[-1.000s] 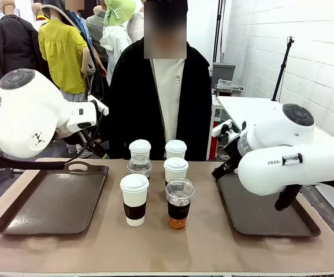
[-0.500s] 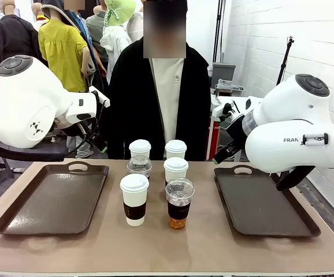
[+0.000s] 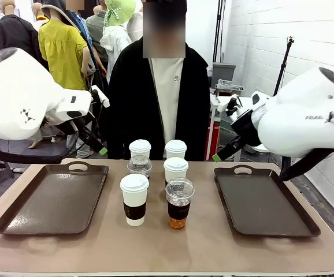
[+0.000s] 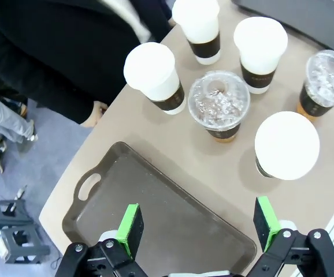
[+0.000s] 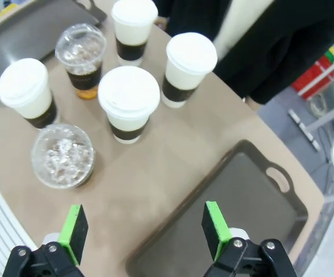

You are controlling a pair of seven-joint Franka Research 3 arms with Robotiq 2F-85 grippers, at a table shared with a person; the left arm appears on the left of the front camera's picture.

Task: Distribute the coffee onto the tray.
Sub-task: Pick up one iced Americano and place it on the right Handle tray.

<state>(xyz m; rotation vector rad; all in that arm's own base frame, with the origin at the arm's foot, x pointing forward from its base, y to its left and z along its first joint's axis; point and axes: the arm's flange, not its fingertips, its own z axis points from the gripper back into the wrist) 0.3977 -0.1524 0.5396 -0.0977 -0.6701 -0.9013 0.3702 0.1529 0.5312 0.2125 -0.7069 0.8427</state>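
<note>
Front: six cups [image 3: 134, 199] stand bunched mid-table [image 3: 97, 248], between left tray [image 3: 51, 202] and right tray [image 3: 265, 205]; four white-lidded, two clear-domed; person behind.
Left wrist: left gripper [image 4: 199, 222] spread wide, holding nothing; above left tray's near edge; cups beyond.
Right wrist: right gripper [image 5: 144, 224] spread wide, holding nothing; above table beside right tray; cups beyond.

Looks past the right gripper [image 5: 144, 226], jaws spread wide, onto the desk [image 5: 155, 164] — six coffee cups [image 5: 129, 95] clustered, brown tray [image 5: 236, 208] along its edge.
</note>
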